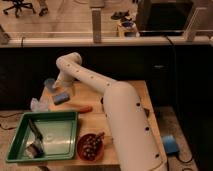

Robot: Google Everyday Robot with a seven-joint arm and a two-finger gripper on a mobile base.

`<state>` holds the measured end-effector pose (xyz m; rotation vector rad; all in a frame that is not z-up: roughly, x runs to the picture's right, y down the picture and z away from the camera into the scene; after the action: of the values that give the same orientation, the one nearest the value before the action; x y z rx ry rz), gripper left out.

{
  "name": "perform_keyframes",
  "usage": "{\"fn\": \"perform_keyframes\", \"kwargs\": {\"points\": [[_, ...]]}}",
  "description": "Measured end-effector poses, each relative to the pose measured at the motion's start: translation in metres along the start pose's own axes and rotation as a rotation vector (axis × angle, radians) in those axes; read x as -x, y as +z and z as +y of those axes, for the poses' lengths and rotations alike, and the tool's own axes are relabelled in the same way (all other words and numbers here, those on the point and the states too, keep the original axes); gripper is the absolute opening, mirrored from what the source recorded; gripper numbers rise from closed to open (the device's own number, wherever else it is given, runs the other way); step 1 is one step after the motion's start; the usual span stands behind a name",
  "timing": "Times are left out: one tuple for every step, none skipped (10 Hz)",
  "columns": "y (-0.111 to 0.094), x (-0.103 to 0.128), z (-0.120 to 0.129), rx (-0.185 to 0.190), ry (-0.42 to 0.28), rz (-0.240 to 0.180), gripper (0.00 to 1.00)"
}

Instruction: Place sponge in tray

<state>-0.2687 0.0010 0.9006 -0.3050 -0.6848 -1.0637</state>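
The sponge, a small blue block, lies on the wooden table near its back left, beyond the tray's far rim. The tray is large and green and sits at the table's front left. My white arm bends over the table, and my gripper hangs pointing down right over the sponge, open. The wrist hides no part of the sponge's far edge. I cannot tell whether the fingers touch the sponge.
A pale blue cup stands behind the sponge and a light blue cloth lies to its left. An orange-red stick lies by the tray's far corner. A reddish-brown bowl stands right of the tray. A dark utensil rests inside the tray.
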Motion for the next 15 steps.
{"fn": "perform_keyframes", "kwargs": {"points": [[0.003,0.002,-0.002,0.000,-0.003,-0.001,0.80],[0.004,0.001,-0.002,0.000,-0.002,0.000,0.80],[0.004,0.000,0.001,-0.003,0.001,0.001,0.80],[0.003,-0.001,0.002,-0.005,0.003,0.002,0.80],[0.004,-0.001,0.002,-0.006,0.006,0.001,0.80],[0.007,-0.001,0.003,-0.005,0.020,-0.002,0.80],[0.017,-0.001,0.005,-0.003,0.066,0.009,0.80],[0.028,-0.003,0.011,0.000,0.117,0.028,0.80],[0.035,-0.005,0.014,0.001,0.152,0.045,0.80],[0.044,-0.007,0.018,0.003,0.180,0.061,0.80],[0.053,-0.008,0.022,0.005,0.198,0.072,0.80],[0.061,-0.009,0.025,0.005,0.212,0.076,0.80],[0.068,-0.011,0.027,0.001,0.226,0.077,0.80],[0.072,-0.014,0.029,-0.004,0.234,0.077,0.80],[0.074,-0.015,0.030,-0.012,0.241,0.075,0.80]]}}
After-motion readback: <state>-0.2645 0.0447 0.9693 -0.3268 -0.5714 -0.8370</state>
